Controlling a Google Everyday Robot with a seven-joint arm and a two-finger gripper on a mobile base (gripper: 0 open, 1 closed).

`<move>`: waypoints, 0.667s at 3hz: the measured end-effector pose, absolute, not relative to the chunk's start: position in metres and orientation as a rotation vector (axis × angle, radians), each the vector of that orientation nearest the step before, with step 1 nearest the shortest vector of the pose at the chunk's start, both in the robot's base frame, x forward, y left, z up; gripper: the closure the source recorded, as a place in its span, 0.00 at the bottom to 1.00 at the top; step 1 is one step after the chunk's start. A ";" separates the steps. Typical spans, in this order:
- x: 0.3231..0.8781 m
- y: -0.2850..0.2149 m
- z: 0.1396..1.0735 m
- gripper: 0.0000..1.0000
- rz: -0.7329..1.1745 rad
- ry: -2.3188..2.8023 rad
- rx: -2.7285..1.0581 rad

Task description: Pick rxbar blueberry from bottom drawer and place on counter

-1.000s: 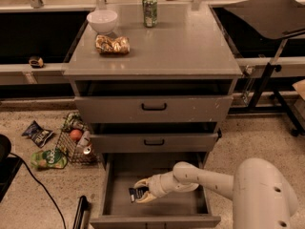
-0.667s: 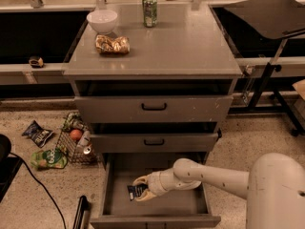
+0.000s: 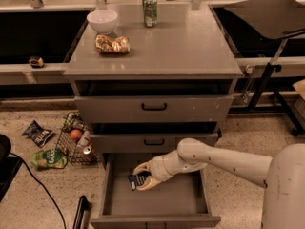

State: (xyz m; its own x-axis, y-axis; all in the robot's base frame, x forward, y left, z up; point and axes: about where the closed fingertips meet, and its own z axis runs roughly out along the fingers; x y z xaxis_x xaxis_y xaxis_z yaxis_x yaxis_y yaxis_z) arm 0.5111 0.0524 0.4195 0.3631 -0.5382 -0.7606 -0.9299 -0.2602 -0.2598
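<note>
The bottom drawer (image 3: 157, 206) is pulled open below two closed drawers with black handles. My gripper (image 3: 143, 177) reaches over its left half from the right, its cream fingers (image 3: 148, 184) closed around the rxbar blueberry (image 3: 137, 180), a small dark wrapper with white lettering. The bar is held well above the drawer floor, partly hidden by the fingers. The grey counter (image 3: 190, 46) is the cabinet's top, far above the gripper.
On the counter stand a white bowl (image 3: 102, 20), a gold-brown snack bag (image 3: 112, 44) and a green can (image 3: 149, 4). Left of the cabinet on the floor are a wire basket (image 3: 74, 144) with items, a blue chip bag (image 3: 38, 132) and a green bag (image 3: 47, 159).
The gripper with the bar has risen well above the drawer floor. The bar stays in its hold.
</note>
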 end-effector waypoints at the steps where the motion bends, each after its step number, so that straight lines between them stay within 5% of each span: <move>1: 0.511 0.052 0.420 1.00 0.710 1.273 -1.923; 2: 0.514 0.049 0.446 1.00 0.703 1.248 -1.924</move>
